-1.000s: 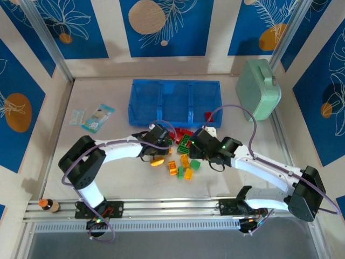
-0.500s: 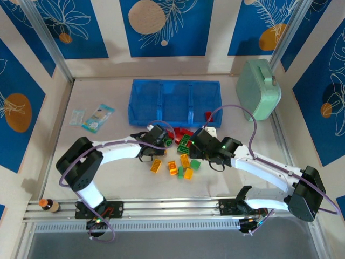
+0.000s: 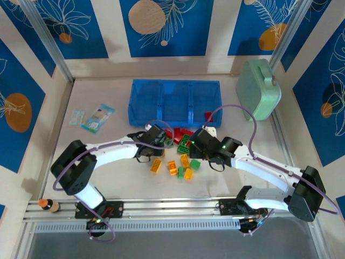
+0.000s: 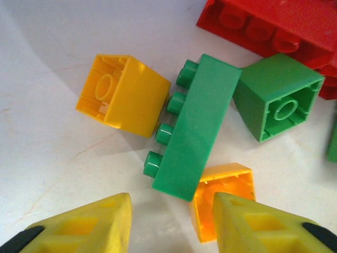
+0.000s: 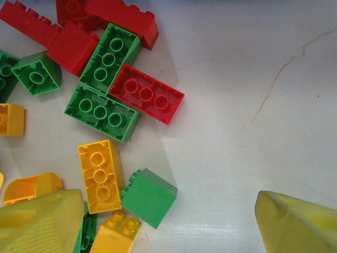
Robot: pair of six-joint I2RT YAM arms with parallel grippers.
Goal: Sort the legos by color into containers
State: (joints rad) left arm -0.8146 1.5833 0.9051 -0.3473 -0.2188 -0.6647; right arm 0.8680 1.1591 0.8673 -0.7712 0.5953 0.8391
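The legos (image 3: 172,168) are mostly lying in a loose heap on the desk (image 3: 129,183), just in front of the blue tray (image 3: 174,82). One red brick (image 3: 208,116) seems to be sitting in its right compartment, so sorting is barely beginning. The left fingers (image 4: 84,224) and right fingers (image 5: 39,221) are hanging apart, empty, over the heap. From above, the arms are hiding some bricks.

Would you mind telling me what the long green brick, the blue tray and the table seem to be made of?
The long green brick looks like hard moulded plastic, smooth and glossy, with crisp studs and edges. The blue tray seems translucent plastic, its floor paler than its walls. The table is probably a painted or laminated board: white, faintly sheened, hairline-cracked.
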